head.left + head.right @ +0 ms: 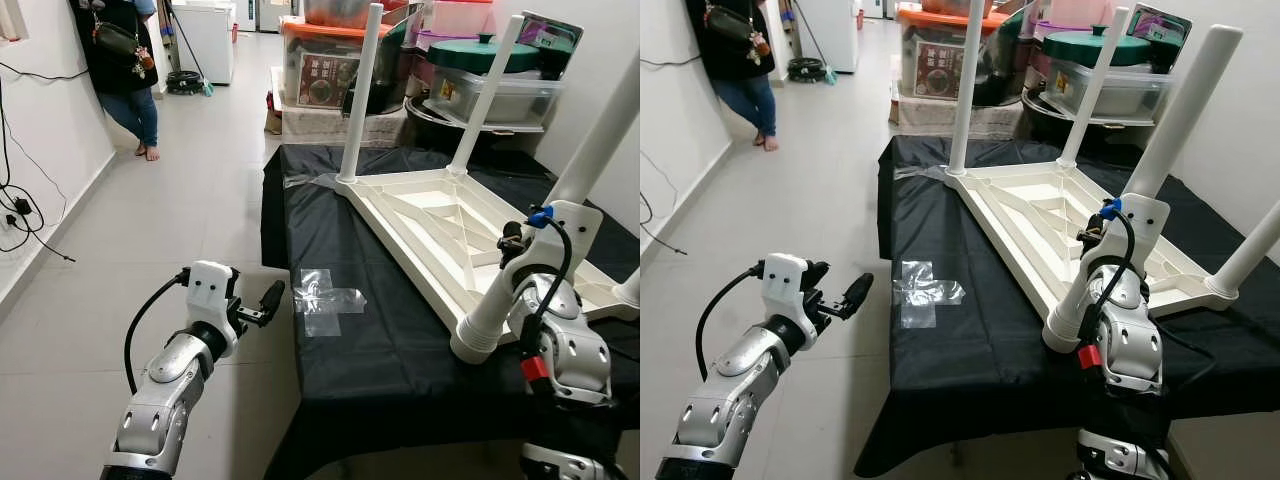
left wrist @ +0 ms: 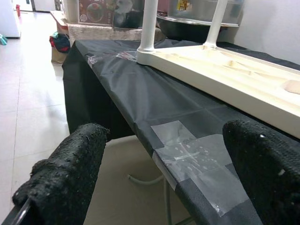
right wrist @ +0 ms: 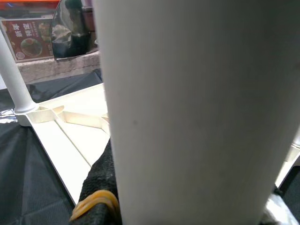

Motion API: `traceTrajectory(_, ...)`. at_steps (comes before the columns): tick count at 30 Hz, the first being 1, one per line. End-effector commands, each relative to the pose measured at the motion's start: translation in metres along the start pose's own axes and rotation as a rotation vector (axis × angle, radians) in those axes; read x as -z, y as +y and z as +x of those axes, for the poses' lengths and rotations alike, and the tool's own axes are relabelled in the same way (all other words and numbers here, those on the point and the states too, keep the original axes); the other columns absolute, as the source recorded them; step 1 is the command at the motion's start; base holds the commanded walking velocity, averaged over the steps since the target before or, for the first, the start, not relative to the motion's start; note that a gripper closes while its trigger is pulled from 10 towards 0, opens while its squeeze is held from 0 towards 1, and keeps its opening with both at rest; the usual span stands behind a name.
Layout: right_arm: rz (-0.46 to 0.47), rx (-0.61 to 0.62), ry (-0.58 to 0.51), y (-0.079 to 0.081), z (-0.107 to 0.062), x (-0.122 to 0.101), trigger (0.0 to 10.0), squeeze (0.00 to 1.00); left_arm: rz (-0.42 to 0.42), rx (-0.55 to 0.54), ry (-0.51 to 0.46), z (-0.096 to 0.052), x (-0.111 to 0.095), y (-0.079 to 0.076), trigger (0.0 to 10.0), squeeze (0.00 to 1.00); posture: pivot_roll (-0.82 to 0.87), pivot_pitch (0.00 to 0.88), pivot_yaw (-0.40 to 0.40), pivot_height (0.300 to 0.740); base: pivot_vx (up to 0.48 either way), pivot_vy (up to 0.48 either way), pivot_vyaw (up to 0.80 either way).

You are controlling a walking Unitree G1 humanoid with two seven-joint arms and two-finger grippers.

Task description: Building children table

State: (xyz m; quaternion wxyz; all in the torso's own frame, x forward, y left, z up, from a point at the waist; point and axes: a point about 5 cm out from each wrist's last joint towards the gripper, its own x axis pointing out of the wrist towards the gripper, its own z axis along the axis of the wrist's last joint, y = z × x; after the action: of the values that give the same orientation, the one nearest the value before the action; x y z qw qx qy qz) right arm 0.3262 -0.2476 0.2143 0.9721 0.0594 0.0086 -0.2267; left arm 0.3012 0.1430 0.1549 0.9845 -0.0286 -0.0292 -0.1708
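The child's table top (image 1: 440,235) lies upside down on the bench (image 1: 380,350), which is draped in black cloth. Two legs (image 1: 360,95) stand upright at the corners farthest from the robot. A third stands at the near corner on the robot's right.

The right tool (image 1: 1095,300) is clenched on the fourth leg (image 1: 1150,185). This leg stands upright, parallel to the other three. Its wide lower end sits at the near left corner of the table top, seemingly in its corner socket. In my judgement no gap is left to close: the foot is already at its corner and the leg already upright.

The left tool (image 1: 262,305) is released, jaws apart, and hovers off the bench edge, beside a patch of clear tape (image 1: 325,298). It is well apart from the table top, so the right arm is much the nearer.

The right wrist view shows the leg pressed against a black finger (image 3: 101,187), which confirms the grip. The eye views alone show the leg's upright stance and foot. The left wrist view shows the open fingers (image 2: 65,173).

A person (image 1: 125,60) stands well beyond the bench.
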Motion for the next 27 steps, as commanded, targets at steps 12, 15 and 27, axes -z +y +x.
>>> traceTrajectory(12,0.000,0.042,0.174,-0.0086,0.0003,0.0329,10.0,0.00,-0.007,0.021,0.004,0.0018,0.0020,-0.0023,10.0,0.00,0.04,0.000,-0.064,0.740,0.000,0.000,0.00)
traceTrajectory(15,0.001,0.042,0.173,-0.0085,0.0003,0.0327,10.0,0.00,-0.007,0.022,0.004,0.0018,0.0023,-0.0025,10.0,0.00,0.04,0.000,-0.065,0.740,0.000,0.000,0.00)
traceTrajectory(27,0.010,0.042,0.151,-0.0091,-0.0009,0.0271,10.0,0.00,-0.006,0.031,0.004,0.0028,0.0029,-0.0036,10.0,0.00,0.03,0.000,-0.058,0.740,0.000,0.000,0.00)
